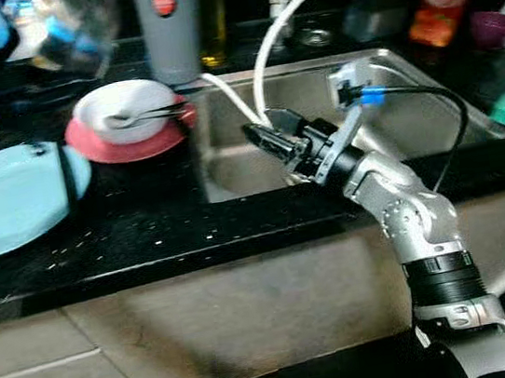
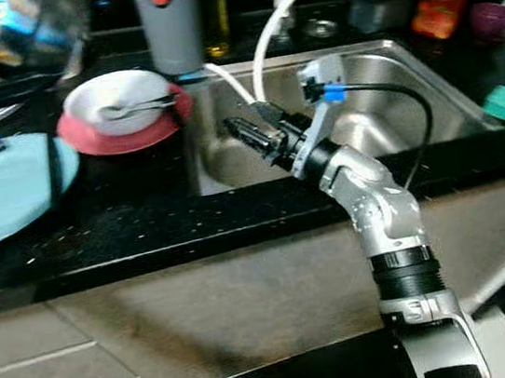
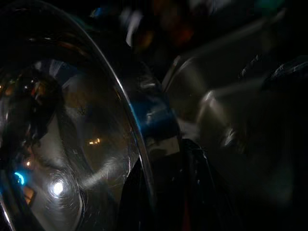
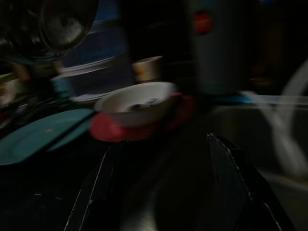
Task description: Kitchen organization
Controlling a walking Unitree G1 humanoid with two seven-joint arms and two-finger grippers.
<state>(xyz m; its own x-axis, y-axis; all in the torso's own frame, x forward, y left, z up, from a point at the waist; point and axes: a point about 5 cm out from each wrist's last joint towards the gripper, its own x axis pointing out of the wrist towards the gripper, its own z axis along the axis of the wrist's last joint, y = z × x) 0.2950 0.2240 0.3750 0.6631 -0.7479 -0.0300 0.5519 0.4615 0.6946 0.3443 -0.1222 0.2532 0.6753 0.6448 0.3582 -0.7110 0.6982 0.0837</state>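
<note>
Steel sink (image 1: 412, 119) lies under my right gripper (image 1: 259, 136), whose jaws stand apart with nothing between them. At ten o'clock from it, on the black tabletop (image 1: 145, 227), a white bowl (image 1: 124, 108) with a spoon (image 1: 143, 116) sits on a red plate (image 1: 133, 142); a light blue plate (image 1: 9, 200) lies further left. My left gripper's (image 3: 178, 192) jaws grip a steel bowl (image 3: 72, 144).

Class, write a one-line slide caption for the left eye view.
The right hand reaches over the steel sink toward a white bowl on a red plate.
</note>
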